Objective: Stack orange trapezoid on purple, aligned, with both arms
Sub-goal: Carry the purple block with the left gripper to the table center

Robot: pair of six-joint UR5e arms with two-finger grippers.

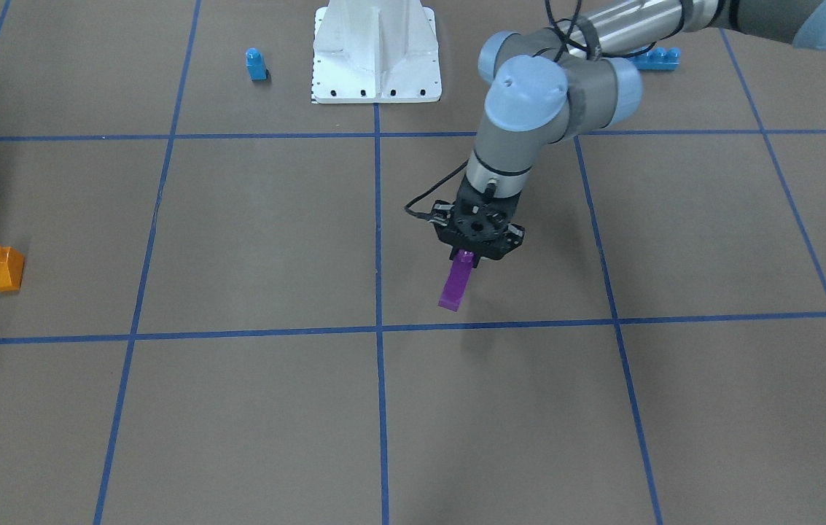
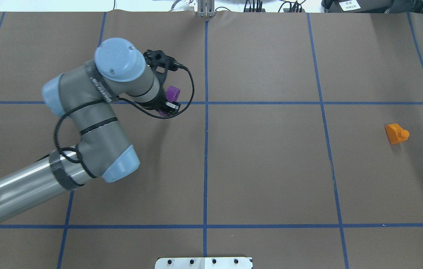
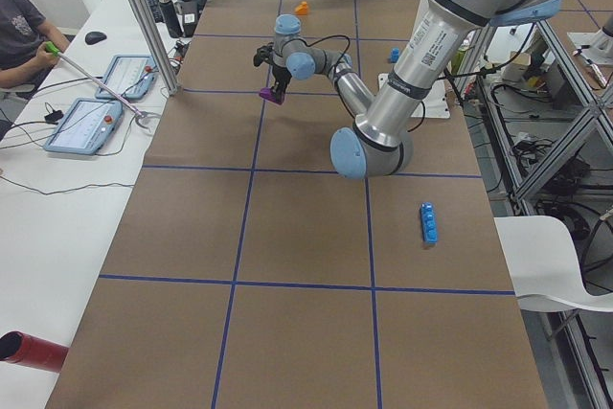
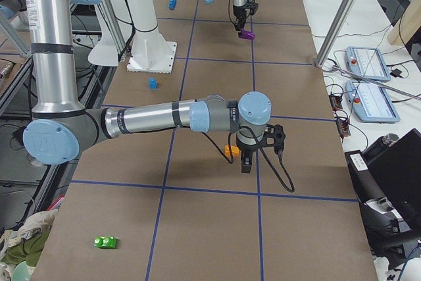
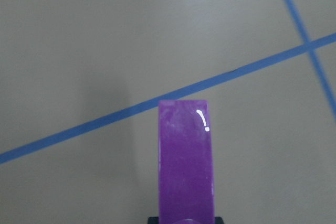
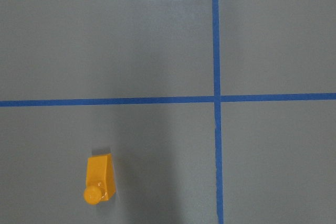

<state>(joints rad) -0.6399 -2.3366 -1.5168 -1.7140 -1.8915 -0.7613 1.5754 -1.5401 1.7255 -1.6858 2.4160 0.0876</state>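
The left arm [image 2: 95, 123] reaches out over the brown table [image 2: 271, 168], and its left gripper [image 1: 466, 258] points straight down, clamped on the narrow end of the purple block [image 1: 454, 286]. The block sticks out sideways from the fingers. Its shadow falls a little apart from it on the table, so it looks lifted clear. It sits just on the robot's left of the centre line, near where that line crosses 1 of the blue tape lines [image 2: 271, 102] that mark the table into squares. From the left wrist camera the purple face fills the lower middle of the picture, with a tape line running slantwise behind it.

The orange trapezoid [image 2: 397, 133] rests on the table well apart from the purple block, far over on the robot's right, inside a tape square and touching no line. Its round stud shows at 1 end. I cannot tell whether it stands upright or lies on its side.

The right arm [image 4: 151, 120] shows only from the table's right end, stretched out low, with the right gripper [image 4: 247, 164] pointing down just beside the orange trapezoid. I cannot tell from there whether its fingers are apart or together.

A small blue block [image 1: 256, 64] stands near the white base [image 1: 376, 51], a long blue block [image 3: 429, 222] lies on the left arm's side, and a green block [image 4: 105, 242] lies at the near right end.
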